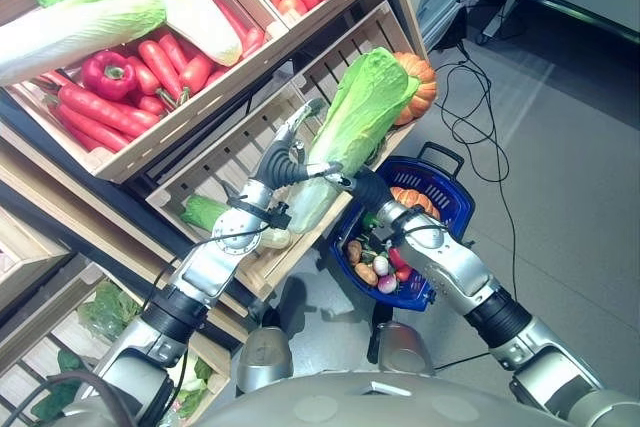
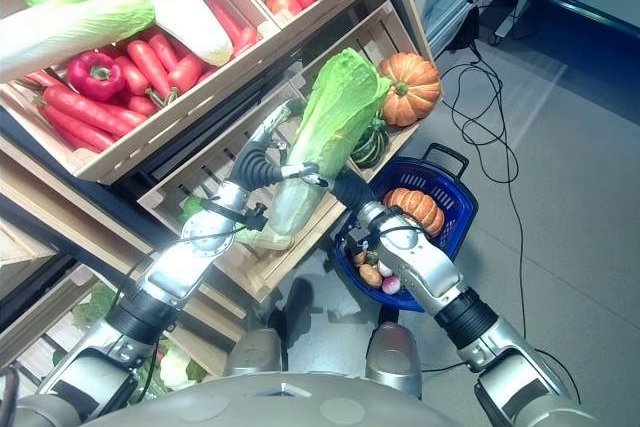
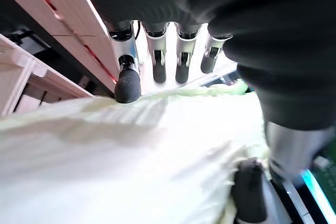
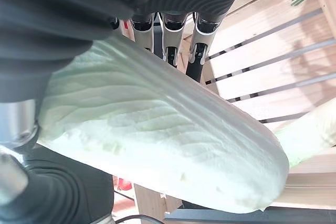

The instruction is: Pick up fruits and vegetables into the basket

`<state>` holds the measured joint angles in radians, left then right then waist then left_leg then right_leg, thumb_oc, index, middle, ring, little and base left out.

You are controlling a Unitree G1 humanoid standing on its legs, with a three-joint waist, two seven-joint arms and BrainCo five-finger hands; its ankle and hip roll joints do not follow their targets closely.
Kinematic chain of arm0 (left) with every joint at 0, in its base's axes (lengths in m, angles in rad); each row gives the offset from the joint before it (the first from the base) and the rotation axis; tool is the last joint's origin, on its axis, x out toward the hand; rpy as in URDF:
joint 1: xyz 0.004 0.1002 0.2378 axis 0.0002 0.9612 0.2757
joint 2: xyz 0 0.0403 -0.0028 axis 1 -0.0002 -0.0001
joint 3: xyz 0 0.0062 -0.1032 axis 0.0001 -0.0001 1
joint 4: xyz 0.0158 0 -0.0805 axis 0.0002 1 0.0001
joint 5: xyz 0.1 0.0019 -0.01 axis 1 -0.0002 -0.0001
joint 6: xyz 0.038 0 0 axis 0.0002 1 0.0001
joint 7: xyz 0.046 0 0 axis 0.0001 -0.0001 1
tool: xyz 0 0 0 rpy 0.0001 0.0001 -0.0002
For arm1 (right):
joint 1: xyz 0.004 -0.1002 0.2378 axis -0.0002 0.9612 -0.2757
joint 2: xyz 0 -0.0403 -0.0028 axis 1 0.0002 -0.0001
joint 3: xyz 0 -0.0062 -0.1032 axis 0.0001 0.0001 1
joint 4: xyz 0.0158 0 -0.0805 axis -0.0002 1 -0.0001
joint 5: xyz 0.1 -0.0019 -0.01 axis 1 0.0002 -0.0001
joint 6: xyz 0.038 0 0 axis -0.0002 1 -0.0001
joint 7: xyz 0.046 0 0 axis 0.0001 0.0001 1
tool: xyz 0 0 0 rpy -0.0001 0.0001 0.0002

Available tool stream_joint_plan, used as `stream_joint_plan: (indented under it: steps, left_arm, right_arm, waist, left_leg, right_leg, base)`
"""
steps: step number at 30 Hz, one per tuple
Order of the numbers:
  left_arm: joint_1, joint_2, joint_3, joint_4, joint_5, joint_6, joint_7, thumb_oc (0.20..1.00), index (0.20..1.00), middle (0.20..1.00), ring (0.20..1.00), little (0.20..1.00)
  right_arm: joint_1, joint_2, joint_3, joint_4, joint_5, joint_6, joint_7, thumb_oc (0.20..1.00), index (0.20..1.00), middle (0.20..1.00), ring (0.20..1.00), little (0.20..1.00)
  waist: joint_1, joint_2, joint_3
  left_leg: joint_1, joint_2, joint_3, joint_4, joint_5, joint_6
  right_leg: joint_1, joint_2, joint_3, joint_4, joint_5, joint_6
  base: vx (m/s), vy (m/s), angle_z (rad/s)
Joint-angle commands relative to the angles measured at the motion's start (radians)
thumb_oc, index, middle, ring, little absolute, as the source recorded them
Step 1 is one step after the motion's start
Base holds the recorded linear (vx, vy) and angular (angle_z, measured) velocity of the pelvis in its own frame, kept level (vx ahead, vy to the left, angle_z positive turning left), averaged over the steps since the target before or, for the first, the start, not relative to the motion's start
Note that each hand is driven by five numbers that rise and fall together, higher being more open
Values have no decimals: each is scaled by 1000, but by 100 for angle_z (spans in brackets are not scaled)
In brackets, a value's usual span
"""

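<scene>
The slatted crate (image 1: 240,162) is my landmark. I hold the cabbage (image 1: 350,132) upright just in front of it, green leaves up, pale stem down. Below and right of the crate the blue basket (image 2: 455,209) stands on the floor with a pumpkin (image 2: 415,209) and small vegetables inside. My left hand (image 1: 290,162) curls round the cabbage from the crate side; my right hand (image 1: 358,185) curls round it from the basket side, thumb across the near side of the stem
</scene>
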<state>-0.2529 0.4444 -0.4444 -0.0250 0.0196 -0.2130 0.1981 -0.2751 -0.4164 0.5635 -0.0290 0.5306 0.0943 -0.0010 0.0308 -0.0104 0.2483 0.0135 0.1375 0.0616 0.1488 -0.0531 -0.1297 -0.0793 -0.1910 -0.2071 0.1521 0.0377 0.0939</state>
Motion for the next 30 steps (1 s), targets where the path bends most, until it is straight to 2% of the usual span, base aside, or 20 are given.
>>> stream_joint_plan:
  steps: [1,6,12,15,17,20,24,27,30]
  left_arm:
    - [-16,31,-10,-41,-52,16,31,1000,1000,1000,1000,1000]
    - [75,41,52,0,-82,30,75,1000,1000,1000,1000,1000]
    - [164,57,135,34,-96,4,153,1000,1000,1000,1000,1000]
    - [227,60,195,78,-80,-71,198,1000,1000,1000,1000,1000]
    - [248,63,214,82,-67,-87,205,1000,1000,1000,1000,1000]
    - [311,76,262,100,-37,-140,205,1000,1000,1000,1000,1000]
    - [351,83,284,102,-28,-182,187,1000,1000,1000,1000,1000]
    - [378,98,289,103,10,-226,186,1000,1000,1000,1000,1000]
    - [368,123,276,92,36,-227,189,1000,1000,1000,1000,1000]
  right_arm:
    - [-35,38,-63,-198,52,-129,-22,200,200,200,200,200]
    - [2,31,-153,-268,114,-172,-64,200,200,200,200,200]
    - [44,5,-273,-327,167,-194,-81,200,200,200,200,200]
    - [86,-17,-373,-349,209,-239,-77,200,200,200,200,200]
    - [108,-23,-404,-352,211,-258,-76,200,200,200,200,200]
    - [190,-58,-517,-347,219,-316,-63,200,200,200,200,200]
    - [237,-75,-591,-313,196,-347,-84,200,200,200,200,200]
    - [272,-99,-649,-234,131,-388,-140,200,200,200,200,200]
    - [265,-133,-681,-136,40,-392,-232,200,200,200,200,200]
  waist:
    - [5,-26,6]
    - [8,-21,29]
    - [-2,-7,68]
    - [-15,7,106]
    - [-20,12,117]
    - [-44,32,160]
    - [-65,50,195]
    - [-86,69,238]
    - [-101,94,272]
  left_leg:
    - [-11,3,56,9,-59,61]
    - [-34,9,59,26,-54,60]
    - [-72,16,62,43,-45,57]
    - [-105,22,66,52,-36,54]
    - [-115,24,69,57,-34,53]
    - [-163,29,73,80,-26,50]
    - [-202,31,82,101,-25,47]
    - [-245,29,91,125,-23,46]
    - [-298,22,95,147,-16,45]
  right_leg:
    - [97,-55,24,-18,-98,79]
    - [76,-53,20,1,-103,70]
    - [39,-49,21,22,-107,58]
    - [1,-47,23,43,-112,48]
    - [-12,-46,23,52,-114,44]
    - [-76,-40,27,102,-127,30]
    - [-134,-40,33,152,-144,20]
    - [-198,-42,39,206,-155,10]
    - [-268,-46,43,253,-164,3]
  base:
    - [-21,-39,0]
    - [-42,-61,2]
    - [-88,-51,2]
    - [-142,-37,-2]
    - [-115,-22,-1]
    - [-157,1,-3]
    - [-126,31,-8]
    - [-137,38,-15]
    - [-127,35,-12]
